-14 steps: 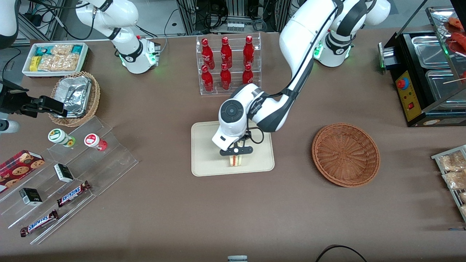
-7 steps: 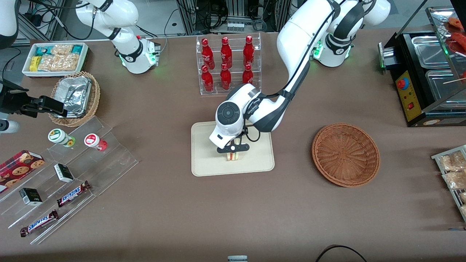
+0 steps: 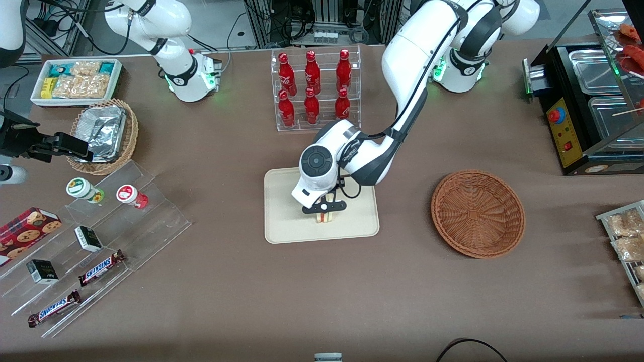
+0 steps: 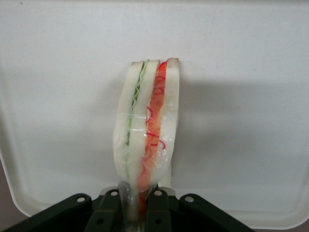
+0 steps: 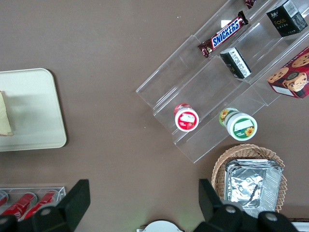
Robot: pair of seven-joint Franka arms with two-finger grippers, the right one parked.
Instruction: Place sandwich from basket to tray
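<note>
Left arm [image 3: 402, 75]: glossy white shells, dark grey joint bands, round black wrist cap, thin black cable, green base light. Gripper [image 3: 325, 211]: black, visible screws.

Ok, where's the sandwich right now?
In the front view the sandwich is over the tray, pinched in the left gripper; the basket sits empty toward the working arm's end.

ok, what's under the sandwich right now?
The tray: the sandwich stands upright over its cream surface, pinched by the gripper at one end. Whether its bottom edge touches the tray can't be told. The basket is empty.
</note>
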